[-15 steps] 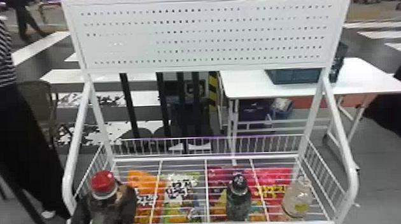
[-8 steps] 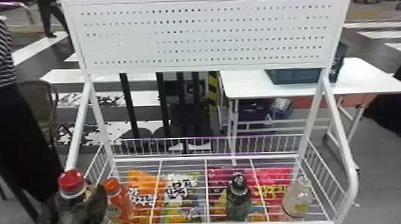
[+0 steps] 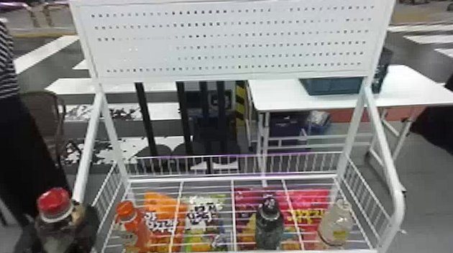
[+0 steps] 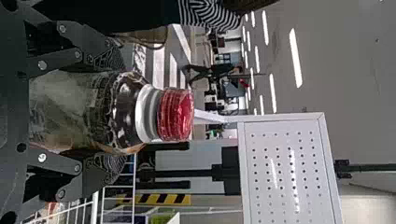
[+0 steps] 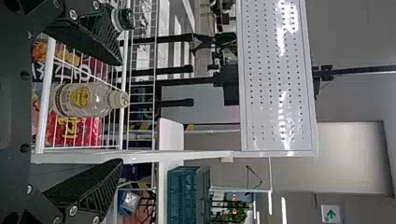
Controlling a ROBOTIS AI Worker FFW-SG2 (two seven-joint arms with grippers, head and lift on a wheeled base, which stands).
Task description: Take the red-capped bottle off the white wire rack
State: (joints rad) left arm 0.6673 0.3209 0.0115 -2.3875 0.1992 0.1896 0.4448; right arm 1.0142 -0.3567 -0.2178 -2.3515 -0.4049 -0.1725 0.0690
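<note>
At the lower left of the head view my left gripper point(image 3: 66, 236) is shut on the red-capped bottle point(image 3: 54, 206), which stands upright just outside the left side of the white wire rack point(image 3: 234, 178). In the left wrist view the bottle point(image 4: 175, 114) lies between the two fingers of the left gripper point(image 4: 112, 114), its dark shoulder and red cap beyond them. The right wrist view has my right gripper point(image 5: 121, 112) open, its fingers wide apart, with a clear bottle point(image 5: 86, 99) on the rack farther off between them.
On the rack stand an orange bottle point(image 3: 132, 224), a dark bottle point(image 3: 269, 220) and a pale bottle point(image 3: 335, 221), with snack bags point(image 3: 203, 215) under the wires. The rack's left post point(image 3: 89, 147) rises close beside the held bottle. Behind is a white table point(image 3: 278, 97).
The left gripper and the red-capped bottle have moved left, from over the rack's left end to outside it, uncovering the orange bottle. The other bottles have not moved.
</note>
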